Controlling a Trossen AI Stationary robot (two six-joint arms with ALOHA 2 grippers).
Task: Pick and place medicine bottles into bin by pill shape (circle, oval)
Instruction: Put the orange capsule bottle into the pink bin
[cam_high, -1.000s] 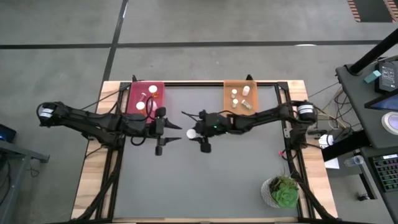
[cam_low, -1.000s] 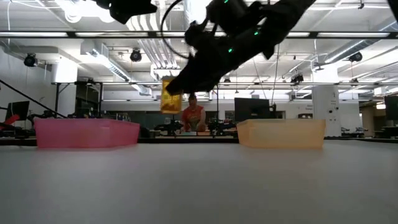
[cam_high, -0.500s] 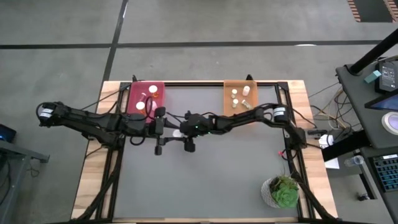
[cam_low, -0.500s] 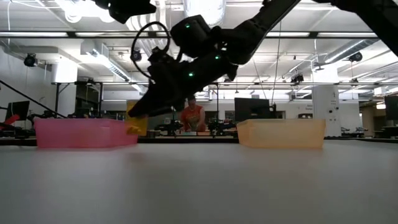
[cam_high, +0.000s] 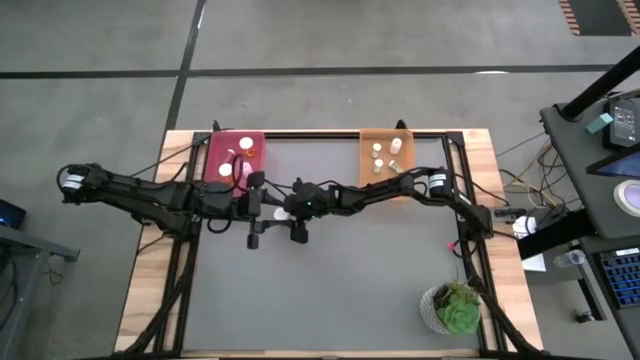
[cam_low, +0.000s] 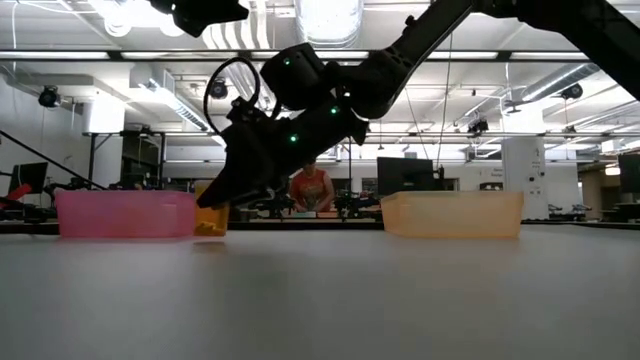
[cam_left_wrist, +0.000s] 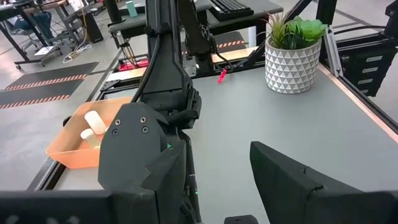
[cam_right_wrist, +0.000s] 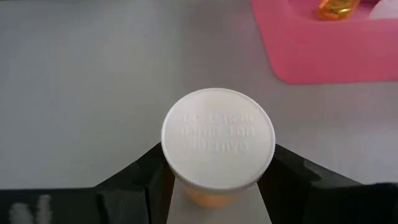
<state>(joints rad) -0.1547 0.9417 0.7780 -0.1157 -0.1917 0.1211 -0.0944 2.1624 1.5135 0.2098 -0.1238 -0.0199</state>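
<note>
The right gripper (cam_high: 286, 212) is clamped on a white-capped medicine bottle (cam_right_wrist: 218, 138), its two dark fingers (cam_right_wrist: 134, 180) pressed to either side of the amber body just beneath the round cap, as the right wrist view shows. In the low view the bottle (cam_low: 211, 219) hangs at the gripper's tip (cam_low: 222, 196), its base at or just above the grey table (cam_low: 320, 300), beside the near end of the pink bin (cam_low: 125, 213); whether it touches the surface cannot be told. From above, the right arm reaches from the table's right edge across its far half, bringing the bottle (cam_high: 283, 213) close to the left gripper (cam_high: 258, 212), which waits with fingers partly open just in front of the pink bin (cam_high: 218, 148) at the far left corner. The left wrist view confirms that gripper's fingers (cam_left_wrist: 292, 180) hold nothing. The pink bin already contains bottles (cam_high: 244, 146), and the orange bin (cam_high: 366, 145) along the far edge holds several more (cam_high: 395, 146). A green plant in a white patterned pot (cam_high: 453, 307) stands at the near right corner. Beyond the table, the low view takes in a wide workshop hall with ceiling strip lights, where a person in an orange top (cam_low: 312, 185) sits among desks and monitors.
</note>
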